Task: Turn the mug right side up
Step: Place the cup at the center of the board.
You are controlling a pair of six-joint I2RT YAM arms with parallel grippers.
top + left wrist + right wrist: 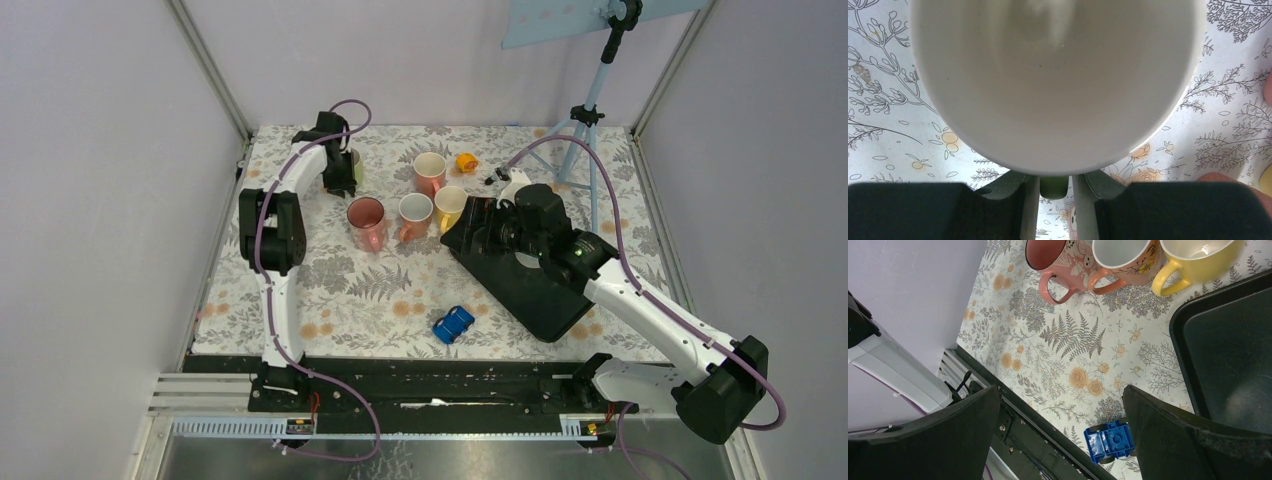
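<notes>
The mug (1053, 85) stands upright with its white inside facing the left wrist camera. From above, only a green sliver of the mug (358, 167) shows at the back left of the table, beside my left gripper (346, 168). Its green handle (1054, 186) sits between the fingers (1029, 210) of the left gripper (1054, 200), with a thin gap on each side, so the jaws stand narrowly open. My right gripper (482, 228) hovers over the back-left end of the black tray (535, 290). In its wrist view, the right gripper (1060, 392) is wide open and holds nothing.
Upright mugs cluster mid-table: a pink one (366, 221), a white-and-orange one (414, 214), a yellow one (450, 207) and a peach one (430, 171). A small orange object (466, 161) lies behind them. A blue toy car (453, 324) lies near the front edge. A tripod (585, 120) stands back right.
</notes>
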